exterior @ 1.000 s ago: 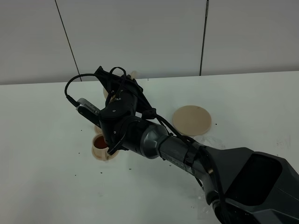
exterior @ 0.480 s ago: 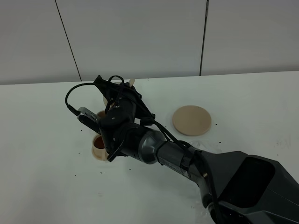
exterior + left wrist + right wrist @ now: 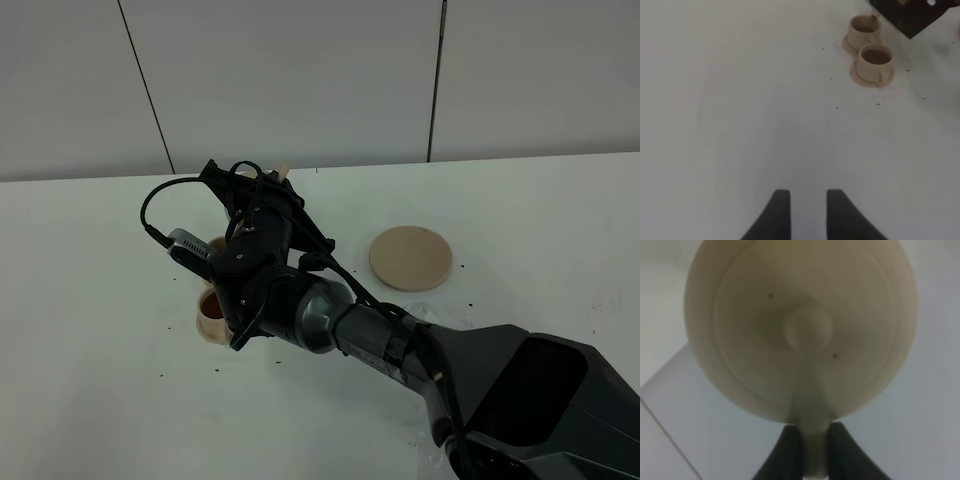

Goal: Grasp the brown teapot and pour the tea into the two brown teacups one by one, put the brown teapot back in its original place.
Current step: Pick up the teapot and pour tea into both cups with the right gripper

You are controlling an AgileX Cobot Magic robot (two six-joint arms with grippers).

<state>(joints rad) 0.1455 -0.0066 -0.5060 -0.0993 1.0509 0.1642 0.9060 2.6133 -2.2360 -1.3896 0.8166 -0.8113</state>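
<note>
Clamped tight on the loop handle of the brown teapot point(image 3: 800, 325), the right gripper point(image 3: 810, 450) has its two dark fingers pinching the tan strip between them, so the pot can be swung and tipped from its back end. In the right wrist view the lid and its small knob face the camera squarely, which suits a pot tilted forward for pouring. From the high camera the pot is almost wholly hidden behind the arm; only a pale tip shows above the wrist, over the two teacups. The near teacup point(image 3: 213, 308) already holds reddish tea, and the far teacup point(image 3: 864, 31) sits just beside it, under a dark corner of the right arm, so I judge the second pour is in hand. The left gripper point(image 3: 802, 210) hangs idle over bare table, jaws slightly apart and holding nothing. The round saucer point(image 3: 411, 257) for the pot's return lies unoccupied, well apart from the cups, with dark specks scattered on the table point(image 3: 90, 330).
</note>
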